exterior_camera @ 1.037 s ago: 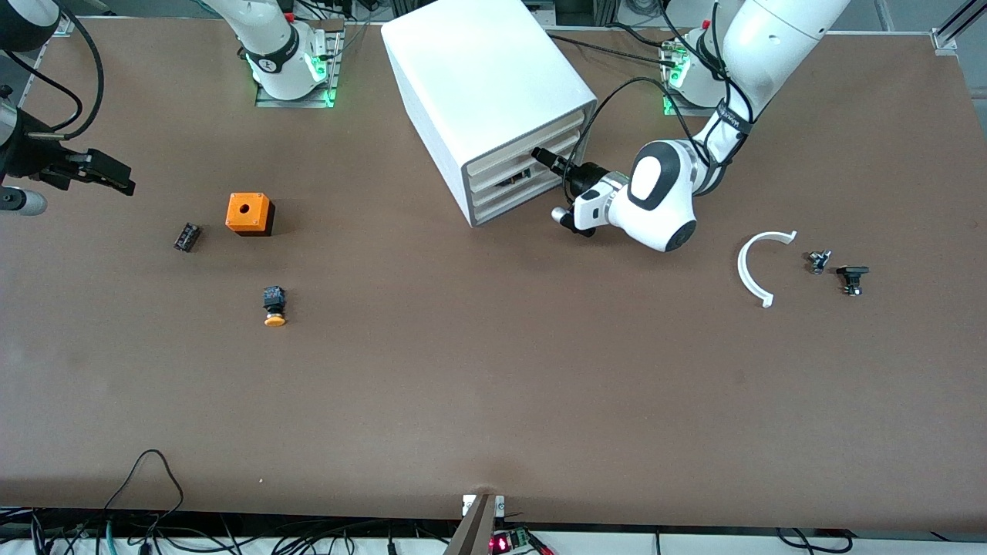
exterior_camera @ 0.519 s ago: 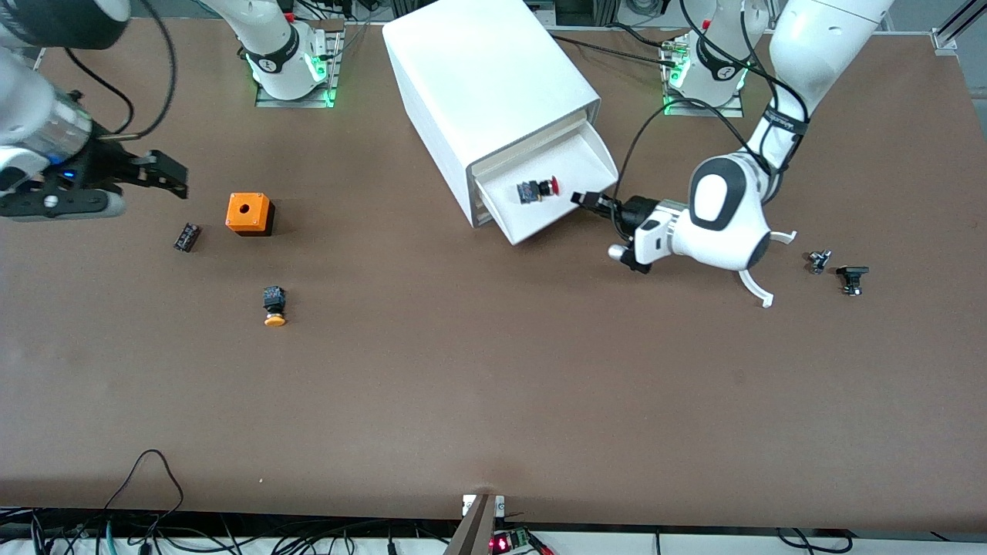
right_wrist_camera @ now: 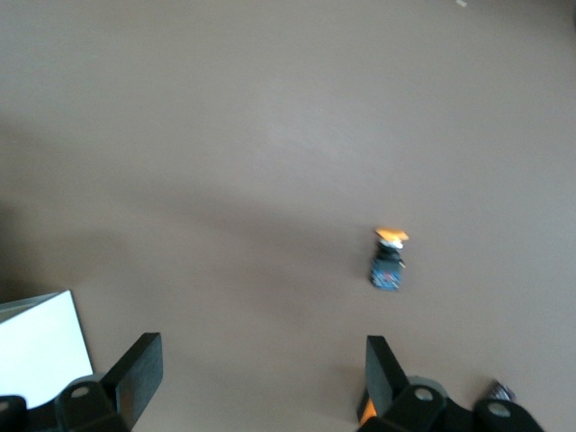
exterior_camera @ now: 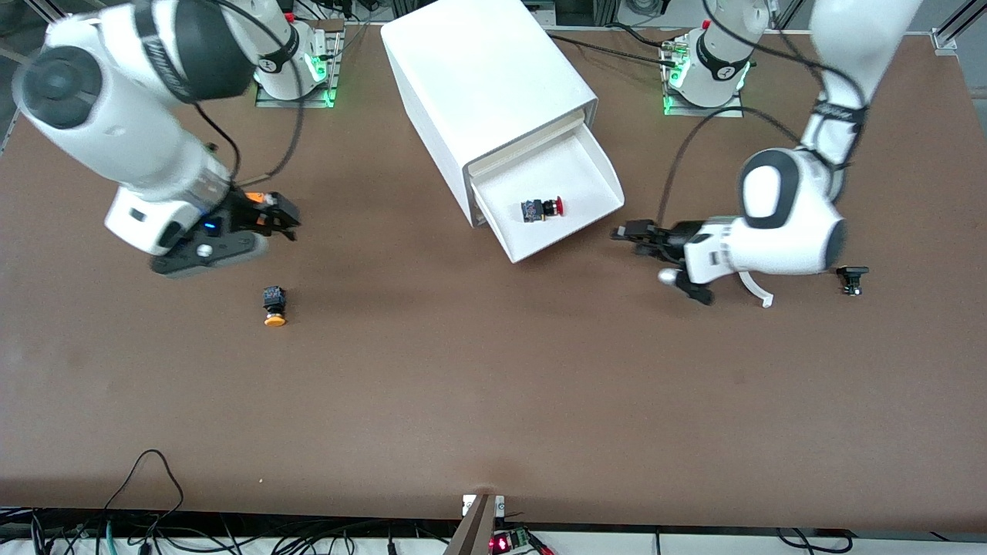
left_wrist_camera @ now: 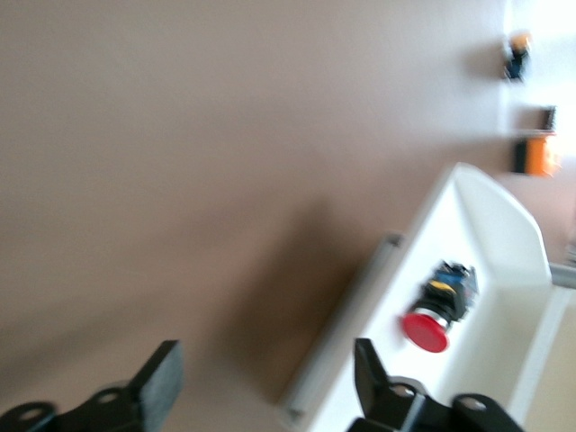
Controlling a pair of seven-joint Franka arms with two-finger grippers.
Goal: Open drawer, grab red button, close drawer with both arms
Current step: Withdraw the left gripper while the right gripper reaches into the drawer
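Since half a second ago your left gripper [exterior_camera: 626,233] has backed off the drawer [exterior_camera: 586,166] toward the left arm's end of the table, and your right gripper [exterior_camera: 287,217] has swung in from the table edge to hang over the orange box [exterior_camera: 254,198], which it now mostly covers. The drawer stands pulled out of the white cabinet [exterior_camera: 478,69], and the button [exterior_camera: 541,208] lies on its side in the tray, red cap pointing to about 3 o'clock in the front view.

Your left wrist view shows that the left gripper's [left_wrist_camera: 265,382] fingers [left_wrist_camera: 160,385] stand wide apart, holding nothing, with the drawer's front lip [left_wrist_camera: 346,333] and the button [left_wrist_camera: 441,308] just ahead of them. Your right wrist view likewise shows the right gripper [right_wrist_camera: 261,369] spread apart and empty, over bare table, with the orange-capped button [right_wrist_camera: 388,261] lying well clear of it. In the front view that orange-capped button [exterior_camera: 274,305] sits at about 6 o'clock from the right gripper.
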